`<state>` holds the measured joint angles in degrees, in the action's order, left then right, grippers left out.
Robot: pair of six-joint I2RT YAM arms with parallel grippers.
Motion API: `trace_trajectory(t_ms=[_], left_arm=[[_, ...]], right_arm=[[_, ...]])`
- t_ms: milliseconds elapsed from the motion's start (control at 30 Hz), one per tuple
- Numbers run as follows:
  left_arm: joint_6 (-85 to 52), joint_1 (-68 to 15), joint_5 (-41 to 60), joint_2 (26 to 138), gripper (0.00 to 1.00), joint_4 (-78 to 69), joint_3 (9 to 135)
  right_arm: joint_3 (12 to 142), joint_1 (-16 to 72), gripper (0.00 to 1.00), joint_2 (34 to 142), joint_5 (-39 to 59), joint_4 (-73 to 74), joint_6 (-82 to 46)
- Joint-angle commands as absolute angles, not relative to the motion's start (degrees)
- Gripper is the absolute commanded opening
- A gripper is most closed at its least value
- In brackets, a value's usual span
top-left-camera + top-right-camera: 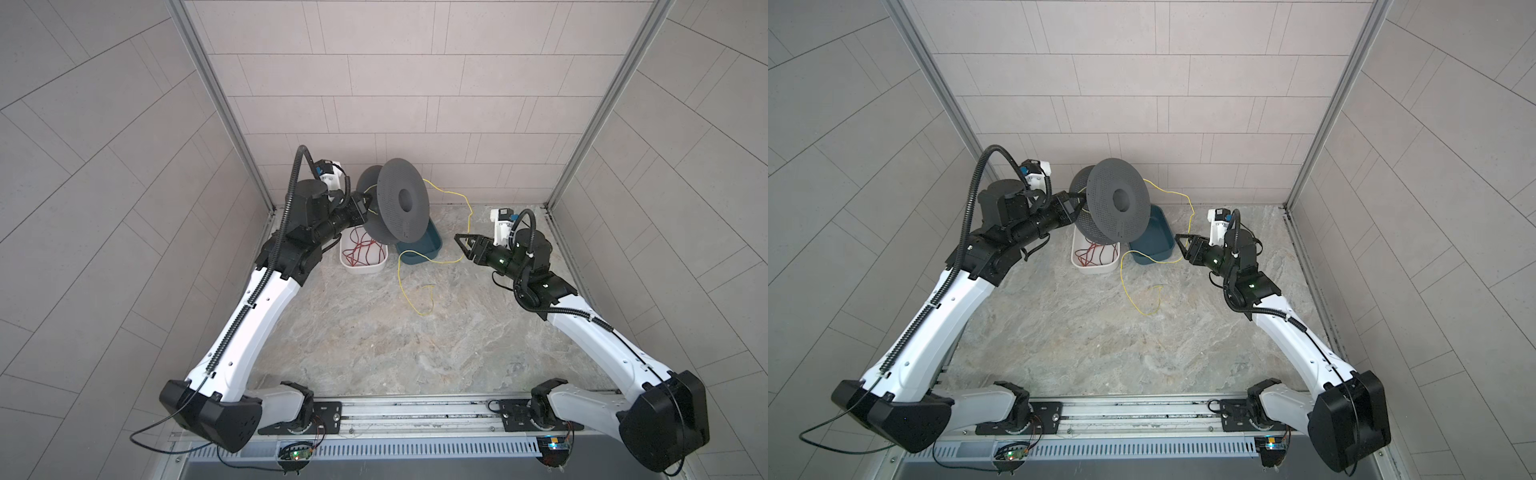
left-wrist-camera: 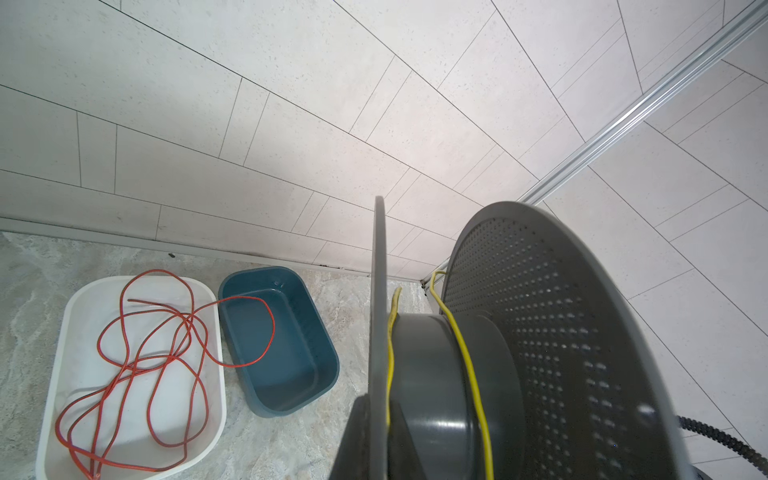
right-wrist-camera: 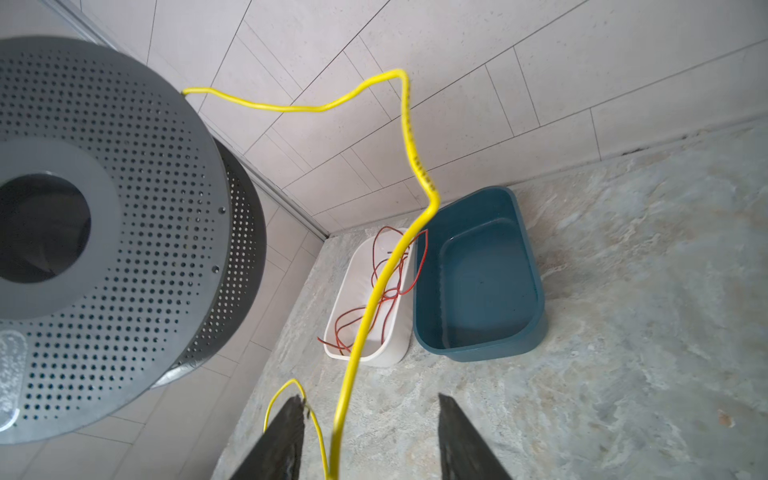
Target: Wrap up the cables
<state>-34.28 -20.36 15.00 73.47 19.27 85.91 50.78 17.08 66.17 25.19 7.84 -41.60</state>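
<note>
Between spool [image 1: 405, 199] and table [image 1: 374, 340], your yellow wire [image 3: 409, 137] hangs slack, two strands across the core, its tail looped past the blue tub [image 1: 432, 245]. I judge winding barely begun. Left gripper [image 1: 365, 208], raised, clamps the spool's flange. Right gripper [image 1: 463, 245], low, stands parted around the wire; close it, then take up tension.
</note>
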Motion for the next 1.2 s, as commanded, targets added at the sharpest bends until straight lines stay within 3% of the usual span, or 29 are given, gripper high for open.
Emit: trace_trajectory(t_ms=[0,300,500,800,1167], left_arm=[[-35.4,-20.1,13.9,71.4,0.0,14.0,88.9],[-36.4,-20.2,13.0,72.2,0.0,13.7,89.3],[-38.6,-20.1,12.0,72.9,0.0,12.5,88.4],[-40.1,-20.1,6.1,73.8,0.0,14.3,89.7],[-39.7,-20.2,-4.0,75.0,0.0,18.9,91.3]], right_arm=[[49.5,17.1,0.42,66.4,26.3,10.4,-43.0],[48.2,17.6,0.2,66.8,27.3,11.2,-43.3],[49.0,17.8,0.0,67.0,25.8,6.7,-40.8],[51.0,20.8,0.0,68.6,20.4,-1.3,-29.9],[55.8,35.8,0.0,72.2,7.2,-10.8,-12.8]])
